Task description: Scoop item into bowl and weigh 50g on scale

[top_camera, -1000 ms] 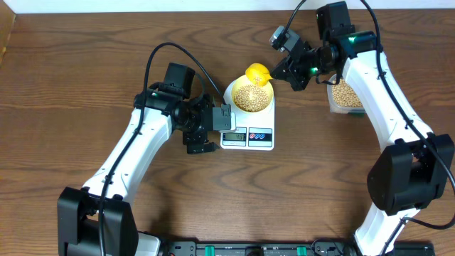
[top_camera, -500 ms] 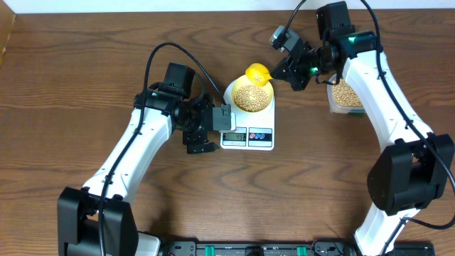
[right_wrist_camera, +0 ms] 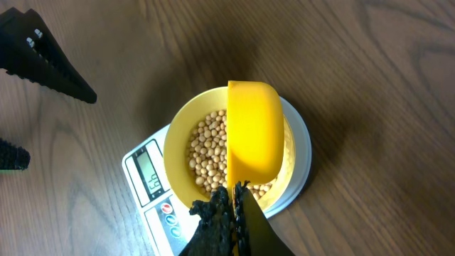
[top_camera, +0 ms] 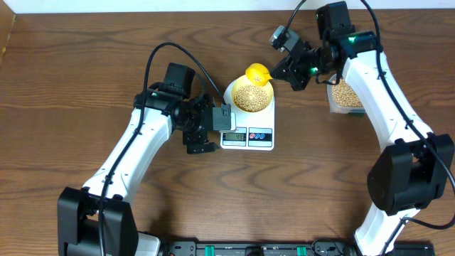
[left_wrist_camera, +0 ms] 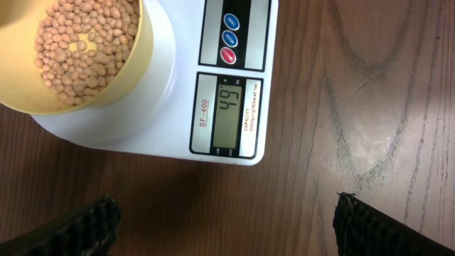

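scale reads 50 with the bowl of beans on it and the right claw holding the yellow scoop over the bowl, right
Not quite: the display reads 49, not 50, as the left wrist view shows. The rest holds: the bowl of beans sits on the scale, and the right claw holds the yellow scoop over the bowl.

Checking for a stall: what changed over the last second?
Nothing visibly changed. The right gripper still holds the scoop over the bowl on the scale, the left gripper stays open beside it, and the display reads 49.
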### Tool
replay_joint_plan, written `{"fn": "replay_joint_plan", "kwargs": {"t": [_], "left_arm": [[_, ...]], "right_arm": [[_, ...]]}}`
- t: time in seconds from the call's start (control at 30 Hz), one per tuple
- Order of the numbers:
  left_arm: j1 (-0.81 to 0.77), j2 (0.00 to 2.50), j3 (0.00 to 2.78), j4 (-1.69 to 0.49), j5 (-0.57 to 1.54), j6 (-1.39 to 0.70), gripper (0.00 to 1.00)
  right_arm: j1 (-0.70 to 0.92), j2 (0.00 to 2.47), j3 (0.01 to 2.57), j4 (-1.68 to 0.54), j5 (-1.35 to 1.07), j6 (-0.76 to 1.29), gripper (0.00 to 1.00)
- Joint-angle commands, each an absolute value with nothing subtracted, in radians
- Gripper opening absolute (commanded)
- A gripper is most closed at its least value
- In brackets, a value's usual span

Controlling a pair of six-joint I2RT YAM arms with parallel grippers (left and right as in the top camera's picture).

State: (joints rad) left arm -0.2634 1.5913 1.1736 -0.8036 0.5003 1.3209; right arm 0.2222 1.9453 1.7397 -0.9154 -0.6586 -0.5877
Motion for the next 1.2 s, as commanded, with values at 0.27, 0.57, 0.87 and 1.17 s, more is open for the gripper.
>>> {"fn": "replay_joint_plan", "kwargs": {"t": [0.27, 0.57, 0.87, 1.17], "left_arm": [[-0.258, 1.581, 1.171, -0.805, 0.523, 1.324, 0.98], [-0.258, 1.581, 1.171, -0.805, 0.523, 1.324, 0.97], [-0.258, 1.581, 1.171, -0.805, 0.523, 1.324, 0.98], [-0.258, 1.581, 1.171, -0.806, 0.523, 1.324, 0.98]], "right_arm": [[0.221, 1.903, 1.76, -0.902, -0.687, -0.58, 0.01], [0.221, 1.903, 1.76, -0.891, -0.687, -0.58, 0.01], [0.221, 1.903, 1.76, -0.848, -0.688, -0.538, 0.01], [0.233, 1.89, 1.76, -0.91, -0.686, -0.597, 0.01]]}}
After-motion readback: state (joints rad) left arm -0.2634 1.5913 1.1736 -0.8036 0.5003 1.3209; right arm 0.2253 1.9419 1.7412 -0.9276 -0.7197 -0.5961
